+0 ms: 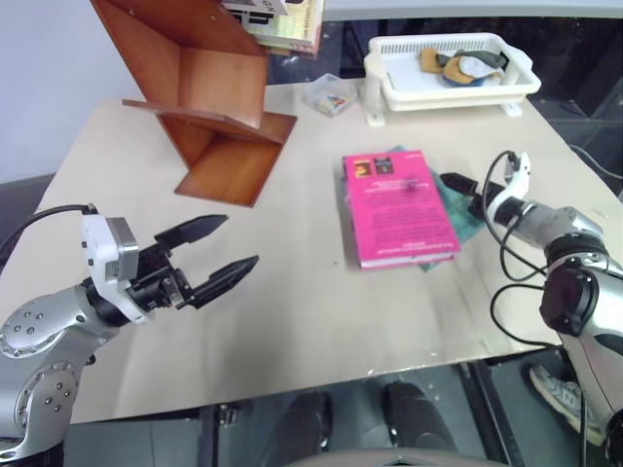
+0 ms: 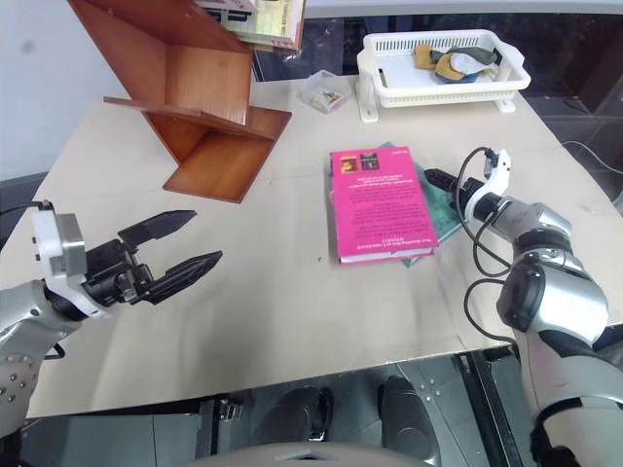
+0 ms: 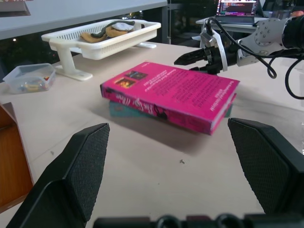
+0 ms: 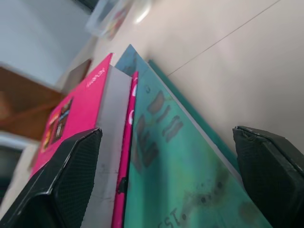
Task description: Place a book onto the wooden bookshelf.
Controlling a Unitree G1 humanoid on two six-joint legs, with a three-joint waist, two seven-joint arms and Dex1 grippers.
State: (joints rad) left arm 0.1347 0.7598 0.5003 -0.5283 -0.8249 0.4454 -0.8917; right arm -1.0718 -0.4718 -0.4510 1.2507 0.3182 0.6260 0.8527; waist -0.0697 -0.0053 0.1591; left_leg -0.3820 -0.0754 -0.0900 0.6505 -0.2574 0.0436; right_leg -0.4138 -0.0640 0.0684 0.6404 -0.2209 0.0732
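The magenta-pink book point(image 1: 397, 206) lies flat on the table, stacked on a teal-green book point(image 1: 463, 219) that sticks out along its right side. My right gripper point(image 1: 465, 192) is at the right edge of this stack, pointing left at it. In the right wrist view its fingers point(image 4: 61, 180) stand wide open, with the corner of both books point(image 4: 114, 118) between them. My left gripper point(image 1: 219, 250) hovers open over the table's front left, aimed toward the book point(image 3: 171, 92). The wooden bookshelf point(image 1: 209, 88) stands at the back left.
A white slatted tray point(image 1: 389, 73) holding cloth items stands at the back right. A small clear plastic box point(image 1: 329, 95) sits next to it. Pale books point(image 1: 287, 24) rest behind the bookshelf's top. The table's right edge lies close beyond my right arm.
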